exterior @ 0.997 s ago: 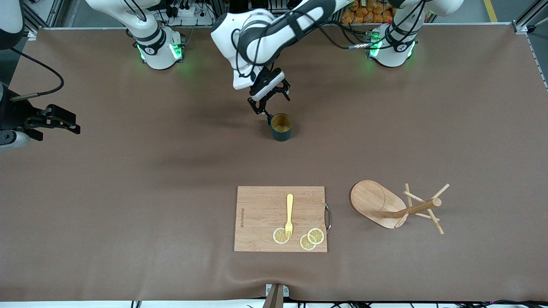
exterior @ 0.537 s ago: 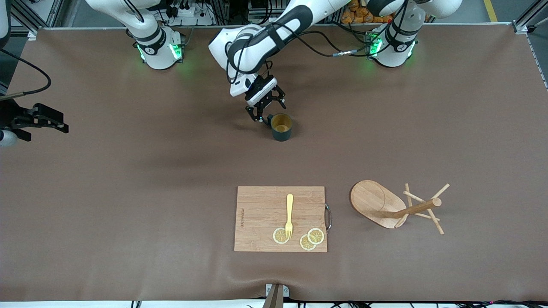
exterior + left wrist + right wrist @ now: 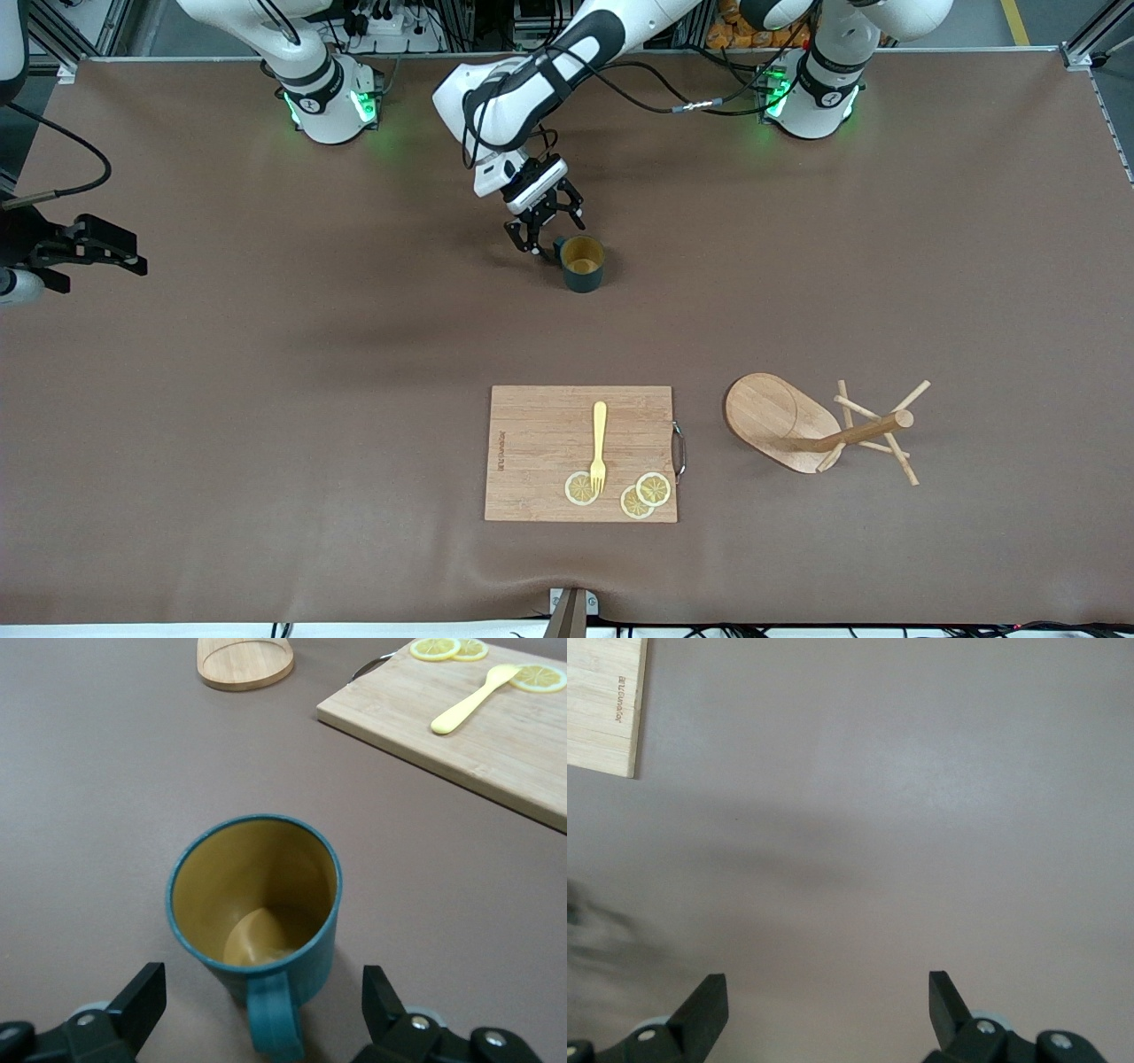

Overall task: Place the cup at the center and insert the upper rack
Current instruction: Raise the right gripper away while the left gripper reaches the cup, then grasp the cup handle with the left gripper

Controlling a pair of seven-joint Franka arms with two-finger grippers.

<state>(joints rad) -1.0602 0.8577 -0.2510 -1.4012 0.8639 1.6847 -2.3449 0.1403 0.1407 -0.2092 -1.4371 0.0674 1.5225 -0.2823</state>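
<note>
Small dark teal cup [image 3: 582,263] is stood on the brown table [image 3: 266,399]; its handle is flanked by the left hand [image 3: 542,235], spread apart. The right hand [image 3: 111,251] is held apart too, waiting.

The cutting board [image 3: 540,443] bears a small engraved mark (too small to read).

Matt brown table [image 3: 266,399]; cup [image 3: 255,904] perhaps glazed ceramic.

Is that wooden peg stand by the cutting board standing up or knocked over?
Standing up. The upper rack stands upright on the table: its oval base lies flat, and its post rises upward, with pegs branching off.
</note>
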